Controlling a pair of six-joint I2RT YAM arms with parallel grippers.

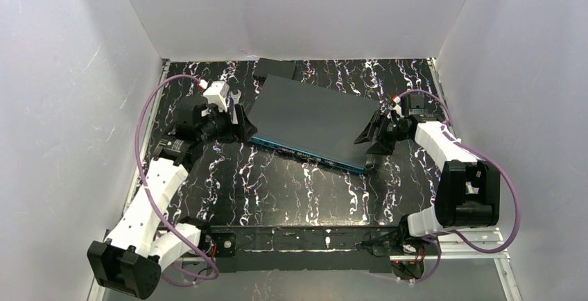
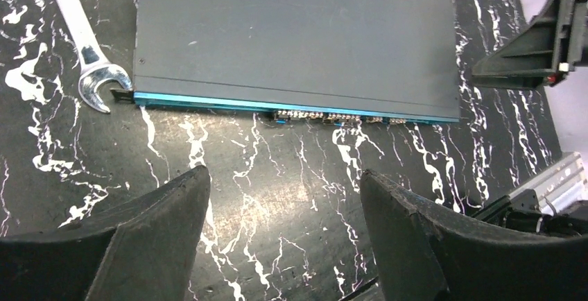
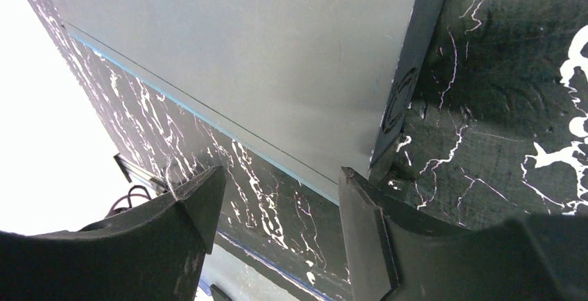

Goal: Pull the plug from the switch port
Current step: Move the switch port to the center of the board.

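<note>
The switch (image 1: 312,117) lies flat and askew at mid-table, its teal face and row of ports (image 2: 333,116) turned toward the arms. Any plug there is too small to make out. The left gripper (image 2: 281,183) hovers before that face, fingers apart. The right gripper (image 3: 277,183), likewise spread, straddles the switch's right front corner. A wrench (image 2: 90,58) lies just beside the left end. Done well, one arm would likely brace the switch while the other draws the plug straight out.
</note>
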